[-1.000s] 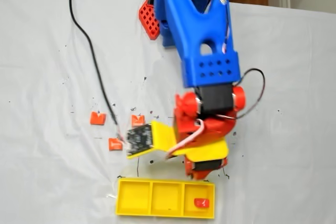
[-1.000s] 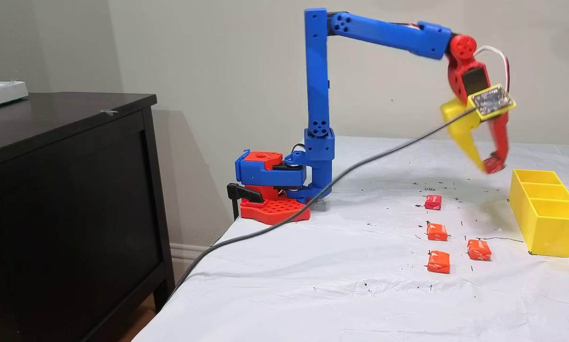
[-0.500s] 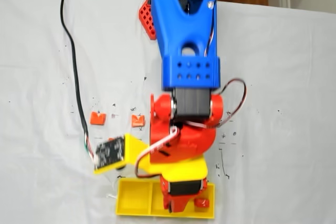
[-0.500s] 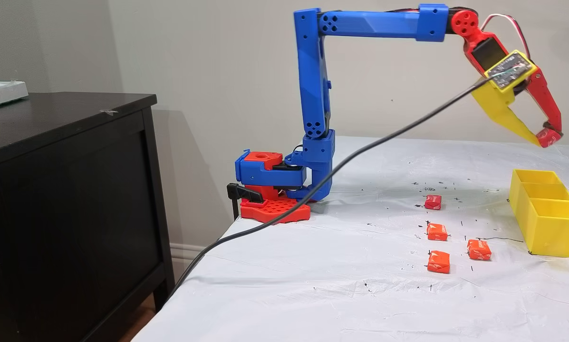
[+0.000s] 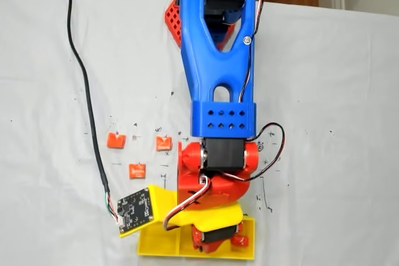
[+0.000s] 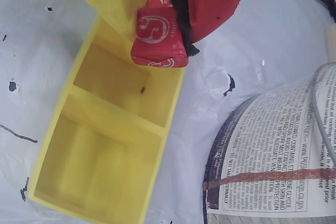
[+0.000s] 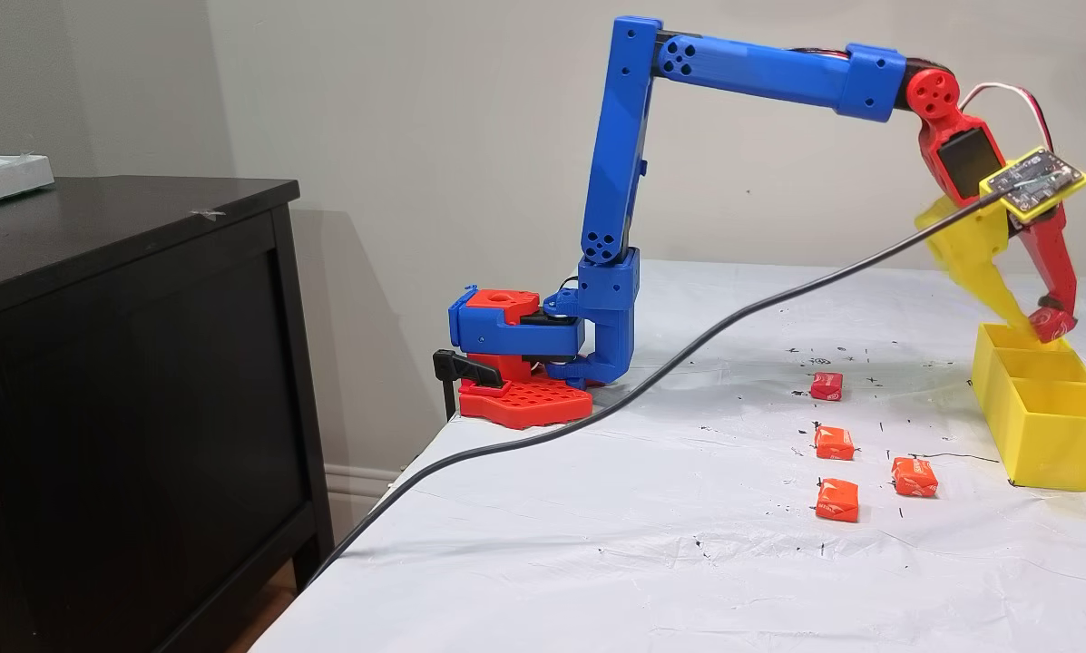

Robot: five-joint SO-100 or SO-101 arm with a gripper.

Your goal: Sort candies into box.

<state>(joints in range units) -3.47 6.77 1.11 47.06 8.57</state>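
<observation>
Pinching a red candy (image 6: 157, 38) between its yellow and red fingers, the gripper (image 7: 1041, 325) now hangs just above the far end compartment of the yellow box (image 7: 1055, 435), lower than half a second ago, when it was raised well above the box. In the top-down fixed view the arm has reached out slightly, uncovering the third orange candy (image 5: 136, 170) that the camera board (image 5: 136, 210) hid before.

In the wrist view the held candy sits over the rim of the box (image 6: 157, 145), and two compartments below it look bare apart from a small dark speck. In the side fixed view one red candy (image 7: 826, 385) and three orange candies (image 7: 835, 443) (image 7: 837, 500) (image 7: 914, 476) lie on the white desk (image 7: 642, 544), well apart from the box, with open cloth all round them. The black cable (image 7: 688, 358) sags across the desk between the arm's base and the candies. A round printed container (image 6: 278, 156) stands just beside the box in the wrist view.

The held candy's wrapper bears a white circled "S". The container's label carries fine print too small to read, with a red stripe across it.
</observation>
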